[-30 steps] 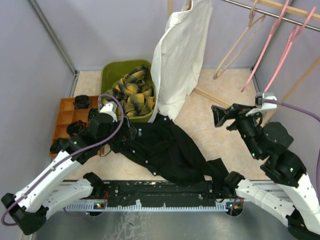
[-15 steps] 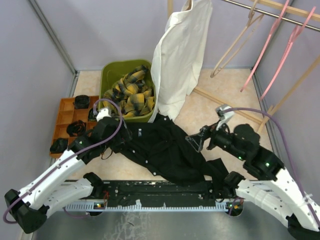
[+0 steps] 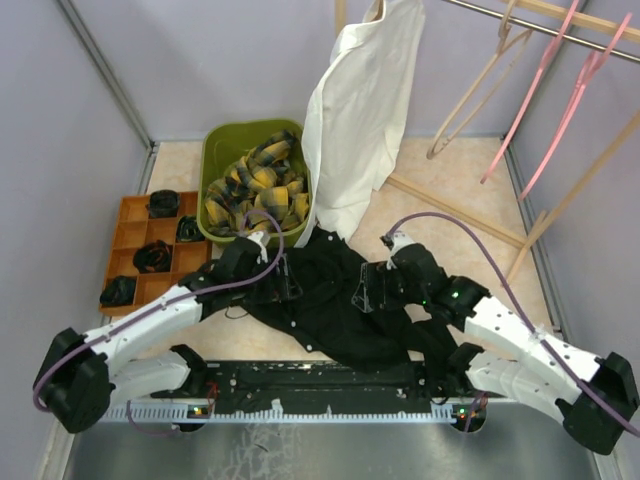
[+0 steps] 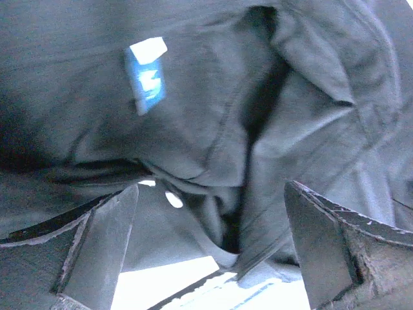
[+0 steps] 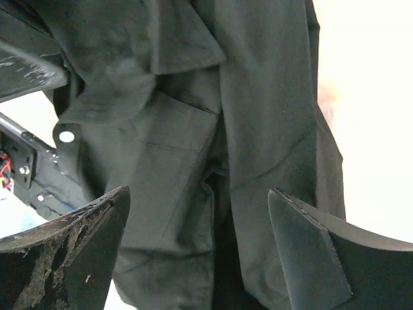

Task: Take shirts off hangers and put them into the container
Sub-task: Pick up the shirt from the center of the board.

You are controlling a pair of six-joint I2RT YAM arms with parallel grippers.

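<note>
While both arms lean in over the black shirt (image 3: 340,300), what is it lying on? (K.)

Pale beige tabletop (image 3: 450,190), faintly mottled. The shirt is crumpled across the near middle, with one end by the metal rail (image 3: 320,385) at the near edge. It is outside the container (image 3: 208,150). (M.)

Enclosure? (K.)

Plain lavender-grey walls (image 3: 220,60), with a metal strip (image 3: 105,75) down the left corner. The olive container sits back left with the plaid shirt (image 3: 255,185) heaped inside. An orange tray (image 3: 125,215) is just to its left, with dark items in some cells. The white shirt (image 3: 360,120) hangs from above, its hem reaching the table just beside the container's right rim. A pink hanger (image 3: 560,90) and a beige hanger (image 3: 475,95) hang bare at upper right. A wooden pole (image 3: 455,210) lies on the table. (M.)

Grippers? (K.)

The left gripper (image 4: 211,194) has its fingers spread wide over the collar area, near a blue label (image 4: 147,77). The right gripper (image 5: 199,194) is also spread, over the shirt front. Neither pinches cloth. Whether the fingertips touch the fabric, I cannot tell. (M.)
</note>
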